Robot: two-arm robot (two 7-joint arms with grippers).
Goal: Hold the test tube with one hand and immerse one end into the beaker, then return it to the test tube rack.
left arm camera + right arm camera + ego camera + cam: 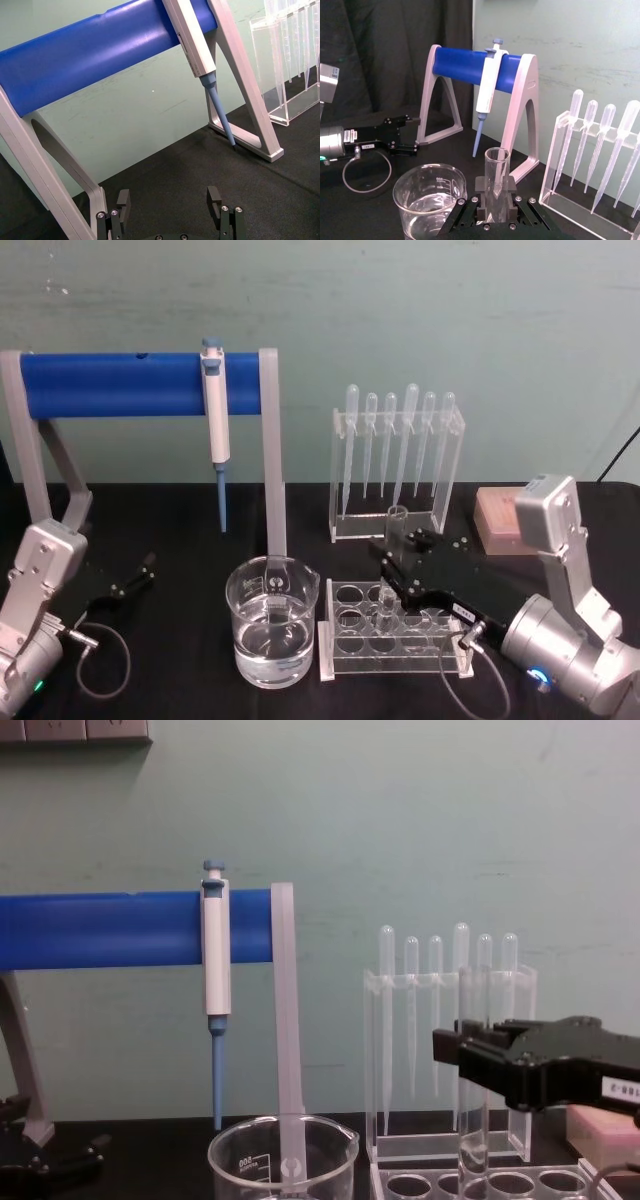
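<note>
On a black table (pixel 180 640) before a pale green wall (pixel 400 320), the right gripper (pixel 494 197) pinches the upright test tube (pixel 496 172) above the clear rack (pixel 395 640), beside the water-filled beaker (pixel 272 625). The left gripper (pixel 171 200) rests spread apart at the table's left.

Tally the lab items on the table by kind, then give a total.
Bulb pipettes in the tall clear stand: 6
Test tube, held upright in the right gripper: 1
Beaker holding clear liquid: 1
Blue-and-white micropipette hanging on the blue bar: 1
Clear rack with round holes: 1
Pink box at the right: 1
Total: 11
</note>
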